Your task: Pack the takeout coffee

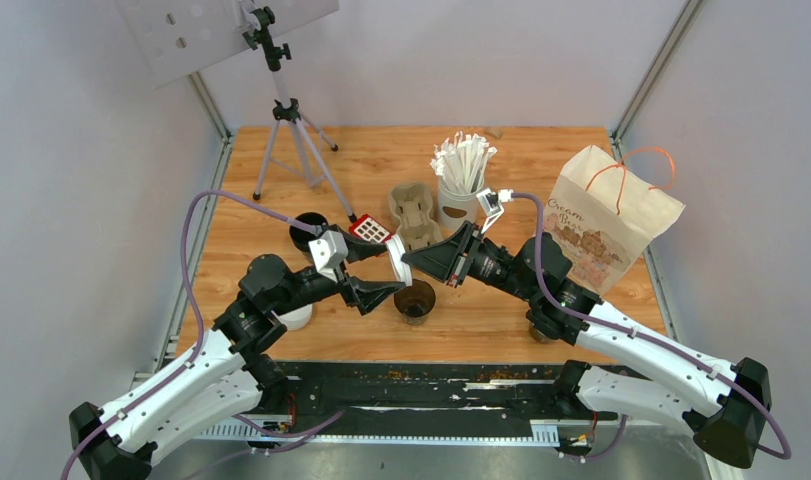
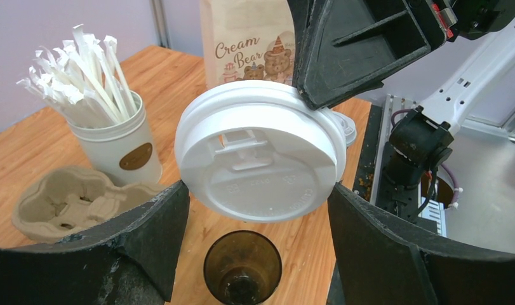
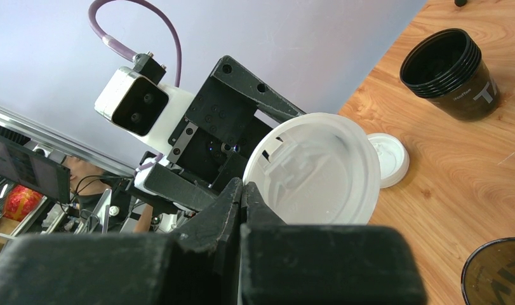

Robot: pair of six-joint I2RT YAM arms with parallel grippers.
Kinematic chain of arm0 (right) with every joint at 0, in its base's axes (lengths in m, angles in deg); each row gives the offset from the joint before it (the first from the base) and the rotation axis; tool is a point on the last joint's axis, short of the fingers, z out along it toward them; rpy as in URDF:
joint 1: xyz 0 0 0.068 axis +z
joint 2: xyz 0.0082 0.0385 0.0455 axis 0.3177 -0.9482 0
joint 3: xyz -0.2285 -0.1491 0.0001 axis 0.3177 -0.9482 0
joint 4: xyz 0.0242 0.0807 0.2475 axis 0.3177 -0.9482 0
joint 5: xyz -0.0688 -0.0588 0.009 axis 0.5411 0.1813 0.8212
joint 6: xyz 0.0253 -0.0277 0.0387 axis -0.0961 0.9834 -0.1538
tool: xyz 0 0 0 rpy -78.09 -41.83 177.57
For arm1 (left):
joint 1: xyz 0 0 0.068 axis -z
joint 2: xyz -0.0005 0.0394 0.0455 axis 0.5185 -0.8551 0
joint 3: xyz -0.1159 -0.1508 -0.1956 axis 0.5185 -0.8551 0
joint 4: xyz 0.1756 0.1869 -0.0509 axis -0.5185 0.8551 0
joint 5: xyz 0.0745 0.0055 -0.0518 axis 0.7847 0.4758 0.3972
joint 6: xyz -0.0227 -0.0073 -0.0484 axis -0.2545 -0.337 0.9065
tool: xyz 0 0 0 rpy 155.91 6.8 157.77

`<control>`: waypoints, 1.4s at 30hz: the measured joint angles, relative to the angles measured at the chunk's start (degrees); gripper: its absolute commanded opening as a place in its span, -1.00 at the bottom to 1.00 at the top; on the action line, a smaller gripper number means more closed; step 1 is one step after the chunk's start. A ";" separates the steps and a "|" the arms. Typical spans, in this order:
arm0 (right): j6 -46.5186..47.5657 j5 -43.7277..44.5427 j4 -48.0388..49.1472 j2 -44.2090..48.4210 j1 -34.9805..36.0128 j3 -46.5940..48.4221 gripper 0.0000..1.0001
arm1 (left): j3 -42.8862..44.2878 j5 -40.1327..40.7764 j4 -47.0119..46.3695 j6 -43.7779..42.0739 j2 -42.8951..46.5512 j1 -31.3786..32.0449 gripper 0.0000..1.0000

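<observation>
Left wrist camera looks straight at a flat white lid [image 2: 261, 162] hanging in the air over an open dark brown cup [image 2: 242, 267] that stands upright on the wooden table [image 2: 39, 140]. The right gripper [image 3: 242, 190] is clamped tight on the lid's rim and carries it. The left gripper [image 2: 260, 184] has its jaws spread wide, one finger on each side of the lid. The rim sits right at both fingertips, but whether it touches them cannot be told.

From the top external view, the two grippers meet near the table's middle, with the open cup just in front of them. A second dark cup [image 1: 309, 230], also uncovered, stands upright behind the left arm's wrist. A second white lid [image 3: 388, 159] lies flat on the table in front of the second cup.

The beige pulp cup tray [image 1: 413, 213] lies just behind the grippers. A white cup of paper-wrapped sticks [image 1: 461, 185] stands beside it. The "Cream Bear" paper bag [image 1: 606, 215] stands upright on the right side of the table, well apart from both cups. A tripod [image 1: 286, 120] stands at the back left.
</observation>
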 measured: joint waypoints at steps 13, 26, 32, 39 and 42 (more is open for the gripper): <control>0.17 1.55 -2.62 0.35 0.00 0.02 -0.15 | 1.66 2.60 5.18 0.70 -1.22 0.00 0.48; 8.50 14.82 -24.83 10.67 0.00 4.70 1.00 | 27.91 15.65 40.68 2.91 -17.42 5.75 0.47; 13.11 23.19 -35.78 16.06 0.00 6.88 1.00 | 40.35 21.27 57.57 4.81 -28.28 10.10 0.45; 16.24 30.34 -42.18 22.77 0.00 6.88 1.00 | 49.77 23.58 69.16 6.62 -41.83 12.98 0.44; 17.18 32.02 -42.97 23.67 0.00 6.91 1.00 | 50.95 24.48 71.52 6.86 -46.88 13.99 0.43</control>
